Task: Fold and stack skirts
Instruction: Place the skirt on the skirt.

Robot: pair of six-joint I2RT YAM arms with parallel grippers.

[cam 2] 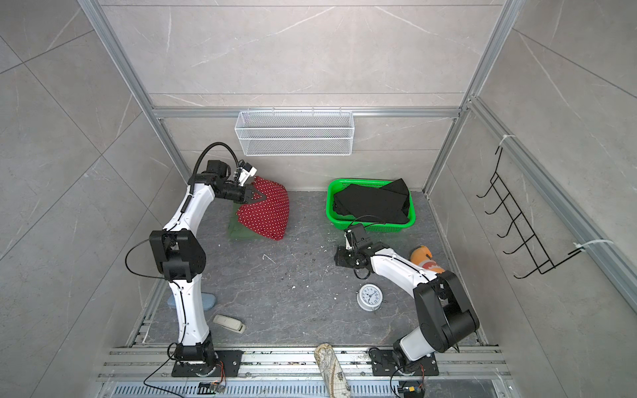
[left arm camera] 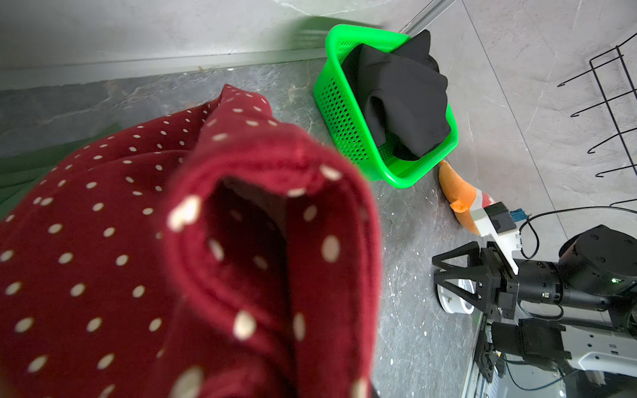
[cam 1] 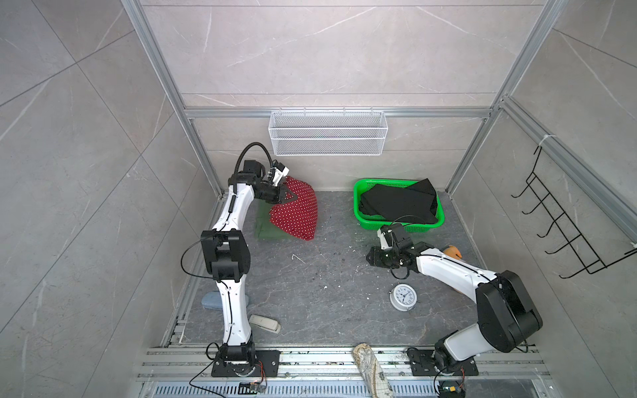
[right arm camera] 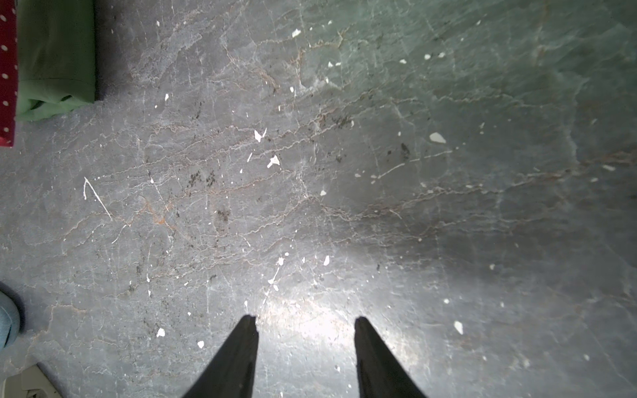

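Note:
The red skirt with white polka dots [cam 1: 298, 215] [cam 2: 269, 215] lies at the back left, draped over the folded olive green skirt [cam 1: 264, 231] [right arm camera: 55, 58]. One edge of the red skirt is lifted, and my left gripper [cam 1: 287, 198] [cam 2: 258, 197] is shut on it. In the left wrist view the red cloth [left arm camera: 138, 241] hides the jaws. The black skirt [cam 1: 400, 203] [left arm camera: 403, 93] sits bunched in the green basket [cam 1: 357, 203] [left arm camera: 339, 113]. My right gripper [cam 1: 368, 256] [right arm camera: 305, 322] hovers open over bare floor in front of the basket, nothing between its fingers.
A white alarm clock [cam 1: 403, 297] lies under the right arm, with an orange plush fish [cam 2: 425, 258] beside it. A beige patterned roll [cam 1: 370, 368] lies on the front rail. A white handset [cam 1: 265, 323] and a blue-grey case [cam 1: 210, 300] are near the left arm's base. A wire basket [cam 1: 327, 132] hangs on the back wall.

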